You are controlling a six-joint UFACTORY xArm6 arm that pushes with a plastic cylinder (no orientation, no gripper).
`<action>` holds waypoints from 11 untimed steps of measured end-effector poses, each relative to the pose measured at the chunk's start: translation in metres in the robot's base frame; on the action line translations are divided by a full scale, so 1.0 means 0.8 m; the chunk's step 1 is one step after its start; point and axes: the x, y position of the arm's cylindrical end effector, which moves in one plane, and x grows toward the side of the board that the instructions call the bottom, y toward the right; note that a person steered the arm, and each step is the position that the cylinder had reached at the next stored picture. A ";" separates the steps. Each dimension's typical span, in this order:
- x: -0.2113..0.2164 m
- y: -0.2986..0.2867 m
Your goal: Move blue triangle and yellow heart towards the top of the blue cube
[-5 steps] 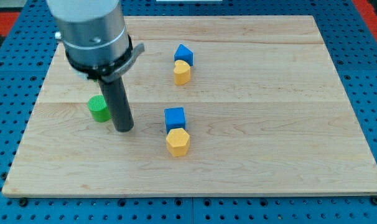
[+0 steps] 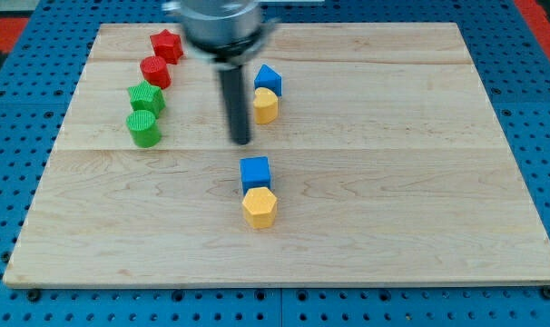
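The blue triangle (image 2: 268,78) sits near the view's top centre, touching the yellow heart (image 2: 265,105) just below it. The blue cube (image 2: 255,173) lies in the board's middle, with a yellow hexagon (image 2: 259,207) touching its lower side. My tip (image 2: 241,141) is moving over the board just left of and below the yellow heart, above and slightly left of the blue cube, touching neither.
At the view's upper left stand a red star (image 2: 166,44), a red cylinder (image 2: 155,71), a green star-like block (image 2: 146,97) and a green cylinder (image 2: 143,129). The wooden board (image 2: 420,163) lies on a blue pegboard.
My tip has moved right and up, from beside the green cylinder to just left of the yellow heart. The green cylinder has moved up the view; the blue and yellow blocks have not moved.
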 end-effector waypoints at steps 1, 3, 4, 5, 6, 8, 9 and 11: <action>-0.037 0.102; -0.183 0.086; -0.169 0.039; -0.114 0.020; -0.113 0.008; -0.054 -0.005; -0.015 -0.009; -0.038 0.019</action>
